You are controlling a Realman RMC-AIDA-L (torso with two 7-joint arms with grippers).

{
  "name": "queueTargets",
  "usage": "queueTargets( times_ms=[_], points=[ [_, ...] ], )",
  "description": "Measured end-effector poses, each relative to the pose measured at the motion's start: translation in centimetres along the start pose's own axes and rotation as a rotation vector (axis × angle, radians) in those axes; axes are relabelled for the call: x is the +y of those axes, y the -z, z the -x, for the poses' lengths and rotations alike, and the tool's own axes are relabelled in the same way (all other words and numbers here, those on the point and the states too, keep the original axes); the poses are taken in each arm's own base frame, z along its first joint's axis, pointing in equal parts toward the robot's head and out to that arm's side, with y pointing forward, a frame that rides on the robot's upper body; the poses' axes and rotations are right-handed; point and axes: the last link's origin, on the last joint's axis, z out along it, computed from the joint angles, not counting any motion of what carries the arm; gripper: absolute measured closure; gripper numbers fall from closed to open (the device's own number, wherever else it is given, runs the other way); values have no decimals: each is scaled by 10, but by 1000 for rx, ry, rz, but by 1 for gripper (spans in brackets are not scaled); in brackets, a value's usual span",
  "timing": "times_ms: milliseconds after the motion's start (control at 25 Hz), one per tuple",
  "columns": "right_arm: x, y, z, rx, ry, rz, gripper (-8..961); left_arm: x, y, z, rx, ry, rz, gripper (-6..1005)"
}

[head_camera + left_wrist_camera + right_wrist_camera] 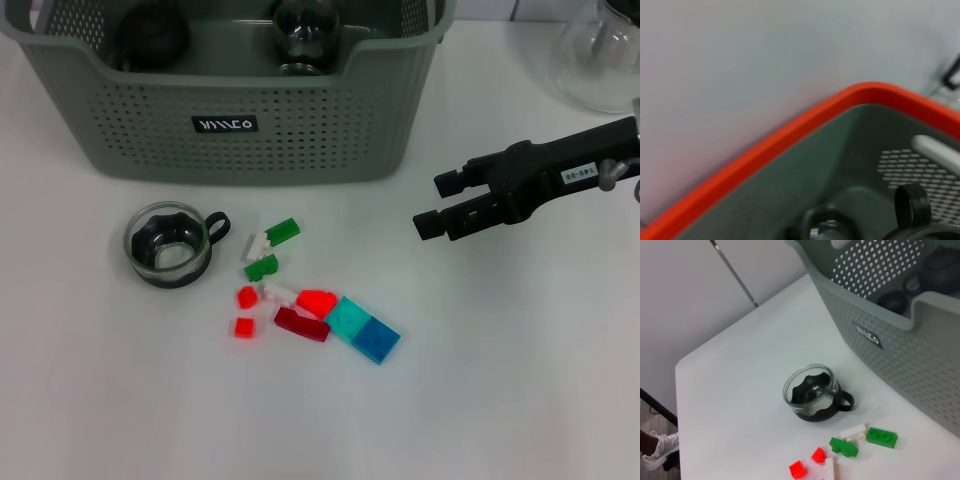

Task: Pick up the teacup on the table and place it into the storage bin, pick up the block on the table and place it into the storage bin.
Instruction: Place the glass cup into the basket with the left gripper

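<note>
On the table [520, 400] sits one glass teacup [169, 244] just in front of the storage bin [150, 130], beside roughly nine loose blocks [310, 300]. Right gripper [438, 204] hovers off to the side, fingers apart, empty. Left gripper's out of sight.

Bare table [520, 380] rightward — blocks [300, 295] crowd teacup [170, 243].

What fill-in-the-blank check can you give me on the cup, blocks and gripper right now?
1. The teacup stands on the ____, in front of the storage bin.
2. The right gripper holds ____.
3. The two blue blocks lie at the end of the block cluster nearest the robot's ____ side.

Missing words: table; nothing; right
</note>
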Motion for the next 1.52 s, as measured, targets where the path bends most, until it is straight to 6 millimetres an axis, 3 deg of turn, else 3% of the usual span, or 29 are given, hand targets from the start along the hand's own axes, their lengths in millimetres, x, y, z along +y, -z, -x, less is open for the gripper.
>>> queueTargets(
  times_ms=[440, 800, 1520],
  points=[
    [1, -4, -4, 1, -6, 6, 25, -1, -41, 6, -12, -22, -151, 958],
    [1, -5, -7, 1, -5, 9, 26, 13, -71, 21, -8, -47, -179, 957],
    [1, -7, -12, 2, -1, 17, 28, 20, -93, 45, -10, -105, -223, 956]
  ],
)
